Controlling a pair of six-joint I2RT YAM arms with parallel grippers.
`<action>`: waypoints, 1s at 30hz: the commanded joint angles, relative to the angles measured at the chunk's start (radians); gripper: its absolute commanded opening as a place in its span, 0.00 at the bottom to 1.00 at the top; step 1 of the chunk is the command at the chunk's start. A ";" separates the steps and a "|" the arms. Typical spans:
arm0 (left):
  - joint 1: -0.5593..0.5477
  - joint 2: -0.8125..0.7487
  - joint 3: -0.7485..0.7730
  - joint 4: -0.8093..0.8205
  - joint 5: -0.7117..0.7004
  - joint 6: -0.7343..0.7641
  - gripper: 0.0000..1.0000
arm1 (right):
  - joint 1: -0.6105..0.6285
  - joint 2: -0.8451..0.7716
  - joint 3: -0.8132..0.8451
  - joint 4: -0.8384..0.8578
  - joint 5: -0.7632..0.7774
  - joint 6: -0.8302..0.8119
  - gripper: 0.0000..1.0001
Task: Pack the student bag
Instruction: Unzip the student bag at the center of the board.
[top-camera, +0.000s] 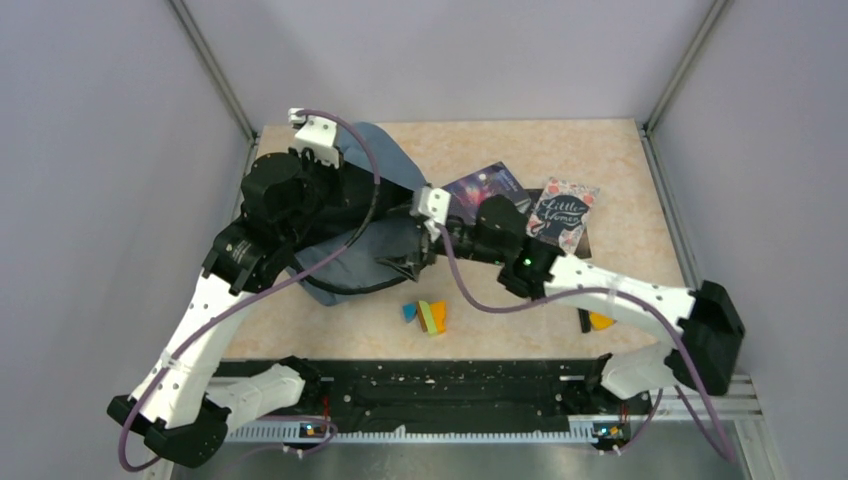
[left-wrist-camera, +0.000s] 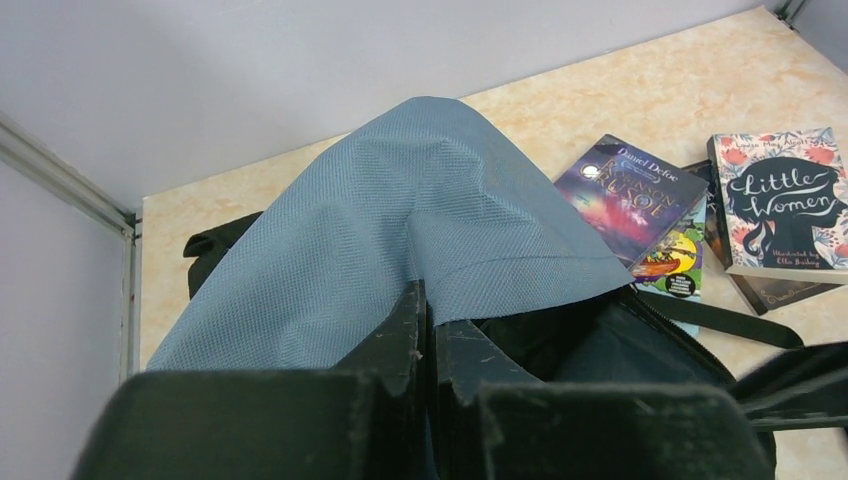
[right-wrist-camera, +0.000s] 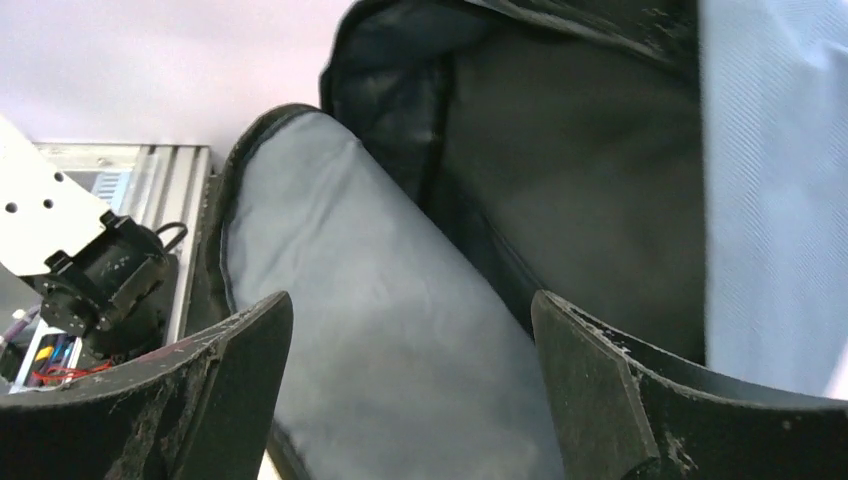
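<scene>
The student bag (top-camera: 372, 240) is a slate-blue fabric backpack lying at the table's left middle. My left gripper (top-camera: 345, 164) is shut on the edge of its top flap (left-wrist-camera: 400, 200) and holds it raised, so the dark inside shows under it. In the left wrist view the fingers (left-wrist-camera: 400, 330) pinch the fabric. My right gripper (top-camera: 403, 263) is open and empty at the bag's mouth. In the right wrist view it (right-wrist-camera: 410, 310) faces a grey-blue inner panel (right-wrist-camera: 370, 330) and the dark lining (right-wrist-camera: 590, 170).
Four books lie right of the bag: a Defoe paperback (top-camera: 487, 185) (left-wrist-camera: 630, 195) on a colourful book, and "Little Women" (top-camera: 562, 215) (left-wrist-camera: 785, 200) on a darker book (left-wrist-camera: 775, 290). Small coloured pieces (top-camera: 427, 315) lie in front of the bag. An orange piece (top-camera: 600, 320) lies under the right arm. Walls enclose the table.
</scene>
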 joint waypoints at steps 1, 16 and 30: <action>0.003 -0.027 -0.004 0.075 0.040 -0.009 0.00 | -0.002 0.171 0.208 -0.060 -0.245 -0.122 0.88; 0.003 -0.018 -0.009 0.075 -0.002 -0.009 0.00 | 0.007 0.373 0.331 -0.246 -0.439 -0.142 0.41; 0.015 -0.008 -0.021 0.091 0.000 -0.029 0.00 | 0.068 0.159 -0.073 0.061 -0.168 0.035 0.27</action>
